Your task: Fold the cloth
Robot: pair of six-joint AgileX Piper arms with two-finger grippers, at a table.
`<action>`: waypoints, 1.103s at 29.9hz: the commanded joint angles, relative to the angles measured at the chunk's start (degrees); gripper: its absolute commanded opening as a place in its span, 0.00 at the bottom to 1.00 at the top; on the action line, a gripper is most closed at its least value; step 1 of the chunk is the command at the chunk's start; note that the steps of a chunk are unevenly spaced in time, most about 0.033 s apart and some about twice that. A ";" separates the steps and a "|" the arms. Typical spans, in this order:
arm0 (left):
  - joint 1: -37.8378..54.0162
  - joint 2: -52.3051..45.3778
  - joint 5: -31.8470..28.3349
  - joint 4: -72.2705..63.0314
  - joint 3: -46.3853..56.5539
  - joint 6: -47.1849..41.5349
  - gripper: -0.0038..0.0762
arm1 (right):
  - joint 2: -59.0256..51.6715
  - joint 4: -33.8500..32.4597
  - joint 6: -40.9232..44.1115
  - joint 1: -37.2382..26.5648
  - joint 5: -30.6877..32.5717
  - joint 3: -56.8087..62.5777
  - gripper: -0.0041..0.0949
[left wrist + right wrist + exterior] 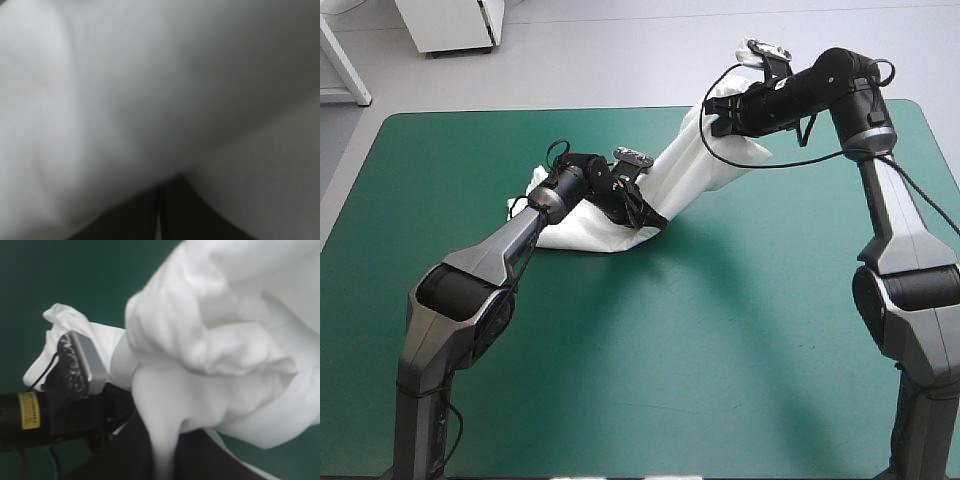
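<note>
T-shirt (688,160): white, soft, matte cloth, deeply creased. Forms thick twisted band sloping up from heap on teal-green worktop (720,340), left of centre, toward far edge right of centre. Lower end rumpled flat on worktop; upper end bunched in rounded folds. Left arm (505,250) low, stretched forward; left jaws pinched on T-shirt beside heap. Right arm (890,200) bent high, wrist turned inward; right jaws clamped on bunched upper end, raised off worktop.
</note>
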 commanded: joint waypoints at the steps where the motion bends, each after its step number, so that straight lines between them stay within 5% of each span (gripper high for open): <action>1: -0.17 -2.26 0.73 -0.12 -0.76 -0.30 0.02 | -5.71 5.84 -1.34 0.62 0.01 -2.54 0.02; 16: 3.53 -9.88 6.76 7.87 0.57 -5.14 0.02 | -6.19 3.21 -2.16 4.42 0.01 -2.54 0.03; 27: 11.29 -44.42 7.42 8.57 27.02 -4.82 0.02 | -6.19 5.95 -4.83 5.33 0.01 -2.54 0.03; 33: 11.29 -60.01 6.18 7.22 36.60 -4.92 0.02 | -6.19 4.23 -6.03 12.26 -0.66 -2.54 0.03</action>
